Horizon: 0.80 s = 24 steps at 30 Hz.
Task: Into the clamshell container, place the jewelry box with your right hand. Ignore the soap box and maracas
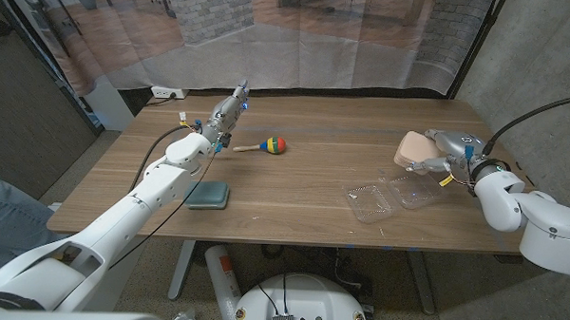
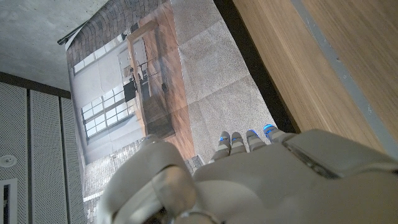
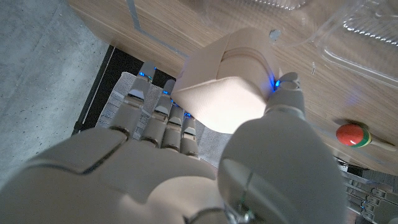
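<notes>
My right hand (image 1: 444,151) holds the pale pink jewelry box (image 1: 415,147) above the table at the right side, just behind the clear clamshell container (image 1: 390,197), which lies open. In the right wrist view the jewelry box (image 3: 233,81) sits between the thumb and fingers (image 3: 158,115), with the clamshell's clear plastic (image 3: 354,31) beyond it. My left hand (image 1: 226,110) is raised at the far left of the table with its fingers stretched out and nothing in it; the left wrist view shows its fingertips (image 2: 244,138) past the table's edge.
A maraca (image 1: 269,144) with a red, yellow and blue head lies at the table's middle back. A teal soap box (image 1: 209,194) lies near the front left, beside my left forearm. The maraca (image 3: 353,134) also appears in the right wrist view.
</notes>
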### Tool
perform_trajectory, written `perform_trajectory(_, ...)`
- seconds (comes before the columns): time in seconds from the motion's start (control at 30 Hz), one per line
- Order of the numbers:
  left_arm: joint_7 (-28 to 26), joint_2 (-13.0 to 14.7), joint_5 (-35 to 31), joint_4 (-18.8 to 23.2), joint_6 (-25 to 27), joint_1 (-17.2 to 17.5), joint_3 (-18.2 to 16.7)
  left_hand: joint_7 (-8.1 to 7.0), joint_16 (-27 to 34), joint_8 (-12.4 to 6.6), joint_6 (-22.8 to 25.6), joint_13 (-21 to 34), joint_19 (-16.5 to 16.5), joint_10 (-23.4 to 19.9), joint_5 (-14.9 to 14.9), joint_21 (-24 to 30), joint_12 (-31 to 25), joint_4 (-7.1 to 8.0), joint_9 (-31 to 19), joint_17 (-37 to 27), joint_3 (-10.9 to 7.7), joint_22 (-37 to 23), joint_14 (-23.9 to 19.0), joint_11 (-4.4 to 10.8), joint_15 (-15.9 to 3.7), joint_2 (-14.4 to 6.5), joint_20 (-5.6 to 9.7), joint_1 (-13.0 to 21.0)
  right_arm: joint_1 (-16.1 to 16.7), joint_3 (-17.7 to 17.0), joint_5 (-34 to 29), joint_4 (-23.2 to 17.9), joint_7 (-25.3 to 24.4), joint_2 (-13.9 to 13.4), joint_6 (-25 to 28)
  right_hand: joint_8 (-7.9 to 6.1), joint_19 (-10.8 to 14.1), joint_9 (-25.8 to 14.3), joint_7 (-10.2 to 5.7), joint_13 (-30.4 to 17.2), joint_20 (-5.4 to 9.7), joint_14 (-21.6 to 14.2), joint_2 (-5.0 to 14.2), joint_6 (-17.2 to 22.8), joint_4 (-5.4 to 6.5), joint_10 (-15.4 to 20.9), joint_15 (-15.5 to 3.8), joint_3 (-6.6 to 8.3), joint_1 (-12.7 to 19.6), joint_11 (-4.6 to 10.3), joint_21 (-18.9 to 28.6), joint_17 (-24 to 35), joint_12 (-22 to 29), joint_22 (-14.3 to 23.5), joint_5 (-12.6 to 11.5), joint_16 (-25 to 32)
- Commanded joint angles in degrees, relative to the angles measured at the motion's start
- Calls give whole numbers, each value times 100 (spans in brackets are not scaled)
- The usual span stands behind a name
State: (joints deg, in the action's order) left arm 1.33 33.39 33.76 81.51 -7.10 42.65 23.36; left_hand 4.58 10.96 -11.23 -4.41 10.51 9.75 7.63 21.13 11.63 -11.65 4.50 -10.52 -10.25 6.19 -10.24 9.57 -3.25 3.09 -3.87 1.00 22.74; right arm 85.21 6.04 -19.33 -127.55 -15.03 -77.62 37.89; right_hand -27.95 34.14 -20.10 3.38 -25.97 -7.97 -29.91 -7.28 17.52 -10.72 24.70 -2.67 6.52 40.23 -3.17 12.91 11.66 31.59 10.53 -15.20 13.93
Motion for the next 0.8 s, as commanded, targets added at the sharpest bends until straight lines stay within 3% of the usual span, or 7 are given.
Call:
perform_trajectory(0.03, -76, 63, -26, 151, 62, 25, -28, 4, -23, 15, -34, 19, 345, 11, -5, -12, 13, -6, -18, -22, 43, -20, 72, -31, 29, -12, 4, 48, 396, -225, -92, -52, 52, 32, 96, -109, 1, -27, -1611, -30, 28, -56, 1242, 1674, 253, 1278, -468, 315, 1234, 1231, -5, 28, 29, 28, 3, -5)
perform_trajectory(0.5, -16, 43, -13, 79, -18, 16, -32, -3, -24, 16, -47, 19, 331, 23, -10, -7, 16, -15, -18, -21, 49, -19, 76, -38, 30, -24, 38, 74, 478, -169, -197, -129, 328, 49, 282, -113, -22, -41, -1611, -56, 19, -58, 1241, 1687, 264, 1282, -474, 323, 1238, 1252, -25, 35, 10, 29, 24, -12)
perform_trajectory(0.8, -53, 81, -20, 171, -5, 66, -51, -2, -26, 24, -74, 19, 319, 30, -15, -4, 18, -21, -18, -20, 54, -19, 85, -66, 33, -32, 59, 92, 310, 40, -223, -79, 354, 78, 277, -116, -21, -54, -1611, -79, 20, -58, 1242, 1700, 275, 1281, -467, 330, 1238, 1224, -33, 41, -7, 31, 41, -19)
